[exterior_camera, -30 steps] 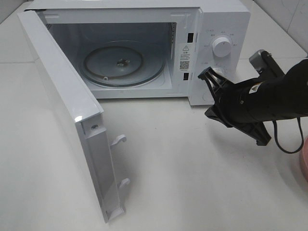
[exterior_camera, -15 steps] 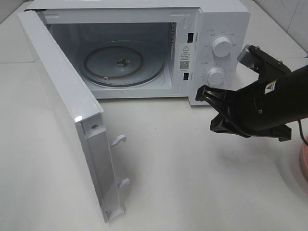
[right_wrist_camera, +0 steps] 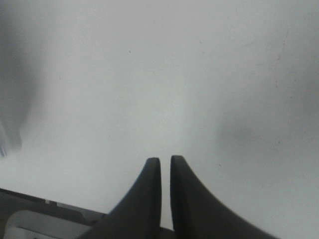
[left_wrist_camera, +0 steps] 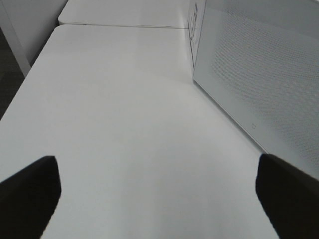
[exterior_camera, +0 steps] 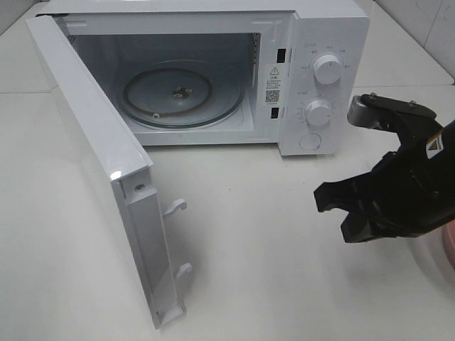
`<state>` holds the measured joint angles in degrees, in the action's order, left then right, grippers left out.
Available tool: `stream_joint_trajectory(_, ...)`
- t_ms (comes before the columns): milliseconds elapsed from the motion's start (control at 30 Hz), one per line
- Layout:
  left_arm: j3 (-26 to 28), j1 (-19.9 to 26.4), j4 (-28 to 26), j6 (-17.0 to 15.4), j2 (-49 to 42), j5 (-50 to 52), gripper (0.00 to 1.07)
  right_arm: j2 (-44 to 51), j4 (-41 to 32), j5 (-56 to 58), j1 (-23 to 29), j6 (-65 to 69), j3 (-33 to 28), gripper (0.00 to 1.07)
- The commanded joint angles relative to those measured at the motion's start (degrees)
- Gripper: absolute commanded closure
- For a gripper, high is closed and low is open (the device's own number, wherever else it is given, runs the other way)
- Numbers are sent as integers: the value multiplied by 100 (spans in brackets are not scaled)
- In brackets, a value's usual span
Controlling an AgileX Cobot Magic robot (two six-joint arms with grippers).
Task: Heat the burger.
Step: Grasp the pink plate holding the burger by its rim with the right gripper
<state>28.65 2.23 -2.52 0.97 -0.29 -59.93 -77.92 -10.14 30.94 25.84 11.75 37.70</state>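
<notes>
On the white table (exterior_camera: 270, 284) in front of the microwave (exterior_camera: 313, 42), no burger is to be seen in any view. Only a sliver of a pink plate (exterior_camera: 451, 245) shows at the right edge of the high view, past the right arm. The burger most likely sits on it, out of frame, but that cannot be confirmed.

Handling, judged from the task alone: a burger is light, soft and stacked, so its layers would probably slide or crush under a pinch on the bun. The safer hold is likely the plate rim, kept level.

Right gripper (exterior_camera: 334, 209): low over the table, right of the oven front. The wrist view shows its fingers (right_wrist_camera: 149, 184) drawn almost together with only a thin slit between them, gripping nothing. They would need to spread before any pickup.

Left gripper (left_wrist_camera: 157, 159): fingers set wide apart and empty, just outside the door's outer face.

Surface: smooth, bare and white – likely to let a plate slide rather than catch.

Room: the door (exterior_camera: 92, 149) stands swung fully out to the left. The cavity is open with the glass turntable (exterior_camera: 178, 96) bare, and the approach from the right looks unobstructed. A tiled wall (exterior_camera: 426, 18) runs behind.
</notes>
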Motion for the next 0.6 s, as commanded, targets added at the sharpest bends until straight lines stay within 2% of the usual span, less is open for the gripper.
stream_joint_trajectory(33, -29, -29, -34, 6, -155, 52, 6, 132, 120, 521, -40, -235, 6, 99)
stream_joint_trajectory(167, -29, -29, -34, 6, -155, 52, 6, 166, 229, 768, -109, -235, 109, 98)
stream_joint_trajectory(400, -29, -29, -34, 6, -155, 52, 6, 201, 785, 1868, -802, -252, 676, 95)
stream_joint_trajectory(600, -29, -29, -34, 6, -155, 52, 6, 201, 1129, 2372, -1312, -281, 1037, 94)
